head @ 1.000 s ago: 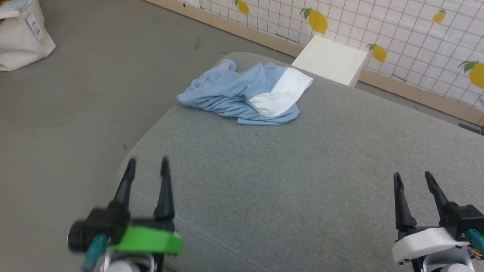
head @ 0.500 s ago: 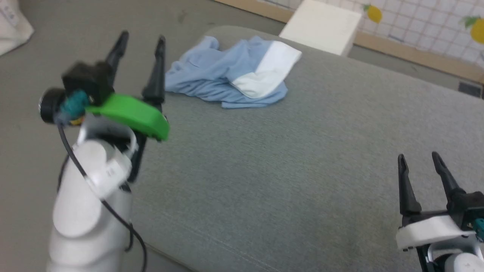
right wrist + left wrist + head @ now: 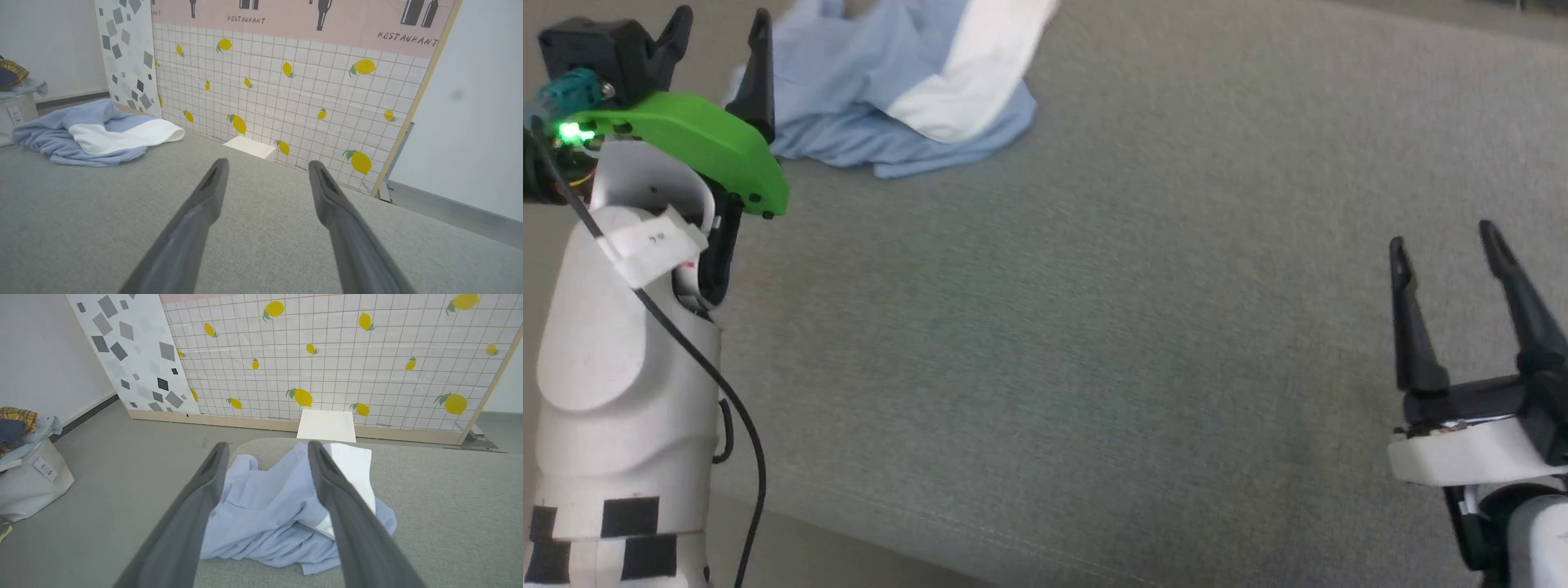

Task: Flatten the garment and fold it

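Left wrist view: the garment point(image 3: 261, 510), heaped at the surface's point(image 3: 449, 531) far corner, is framed just beyond the empty, wide-open left pincer point(image 3: 266, 446); the open right pincer point(image 3: 1442, 235) is well apart

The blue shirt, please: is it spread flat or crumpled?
Crumpled: the shirt lies bunched in folds on the grey cushion, white part lapped over blue.

Grey fabric surface point(image 3: 1094, 343): beneath left gripper point(image 3: 265, 447) and right gripper point(image 3: 265, 163), stretching ahead of both.
White block point(image 3: 327, 425): beyond left gripper's tips, past far edge of surface, at foot of lemon-print grid panel point(image 3: 347, 355).
Grey-flecked panel point(image 3: 130, 351): left of that.
White bag point(image 3: 32, 486): far left of left gripper, on grey floor point(image 3: 114, 477); plaid cloth point(image 3: 16, 415) heaped on top.
Pink RESTAURANT strip point(image 3: 306, 16): high ahead of right gripper.
Plain wall point(image 3: 482, 122): to its right.
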`<state>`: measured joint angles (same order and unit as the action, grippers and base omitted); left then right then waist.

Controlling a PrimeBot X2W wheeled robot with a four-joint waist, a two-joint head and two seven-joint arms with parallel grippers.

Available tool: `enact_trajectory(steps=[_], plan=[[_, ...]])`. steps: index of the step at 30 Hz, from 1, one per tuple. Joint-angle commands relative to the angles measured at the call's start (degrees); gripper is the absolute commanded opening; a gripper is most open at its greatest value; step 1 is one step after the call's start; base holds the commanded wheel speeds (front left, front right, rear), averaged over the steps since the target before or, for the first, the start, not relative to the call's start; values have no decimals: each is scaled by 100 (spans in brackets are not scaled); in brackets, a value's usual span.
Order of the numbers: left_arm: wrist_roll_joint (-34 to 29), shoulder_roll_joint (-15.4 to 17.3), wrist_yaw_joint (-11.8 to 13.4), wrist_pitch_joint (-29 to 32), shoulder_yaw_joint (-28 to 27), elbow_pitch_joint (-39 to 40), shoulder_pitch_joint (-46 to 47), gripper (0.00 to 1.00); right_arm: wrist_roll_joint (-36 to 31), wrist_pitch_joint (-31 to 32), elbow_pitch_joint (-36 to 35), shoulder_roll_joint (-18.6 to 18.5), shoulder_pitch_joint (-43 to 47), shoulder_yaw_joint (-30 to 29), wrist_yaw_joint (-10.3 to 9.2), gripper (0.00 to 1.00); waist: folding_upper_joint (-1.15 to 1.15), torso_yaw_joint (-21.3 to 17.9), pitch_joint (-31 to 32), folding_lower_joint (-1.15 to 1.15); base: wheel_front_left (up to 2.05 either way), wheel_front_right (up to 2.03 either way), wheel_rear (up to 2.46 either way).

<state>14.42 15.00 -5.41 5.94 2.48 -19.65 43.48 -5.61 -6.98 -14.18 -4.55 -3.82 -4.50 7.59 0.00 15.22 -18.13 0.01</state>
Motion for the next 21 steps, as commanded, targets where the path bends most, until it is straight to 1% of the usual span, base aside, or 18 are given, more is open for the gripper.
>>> enact_trajectory(steps=[1,6,11,16,18,21], plan=[[78,60,12,-6,-9,-57,141,100,-20,46,-114,-72,-84,-9,-10,100,0,-466,-657,-1,0,0,0],[358,115,-108,331,109,-348,304,100,29,189,-441,-269,-90,-59,-10,100,0,-579,-1070,-1,0,0,0],[512,223,-121,607,96,-596,428,100,74,295,-633,-392,-82,-88,-10,100,0,-707,-1370,-1,0,0,0],[430,407,-1,995,133,-1004,543,100,104,365,-738,-493,-41,-144,-10,100,0,-883,-1556,-1,0,0,0],[347,467,83,1035,163,-1140,605,100,114,385,-785,-524,-9,-196,-10,100,0,-923,-1626,-1,0,0,0],[335,460,195,950,139,-1349,694,100,138,399,-851,-564,27,-214,-10,100,0,-984,-1708,-1,0,0,0]])
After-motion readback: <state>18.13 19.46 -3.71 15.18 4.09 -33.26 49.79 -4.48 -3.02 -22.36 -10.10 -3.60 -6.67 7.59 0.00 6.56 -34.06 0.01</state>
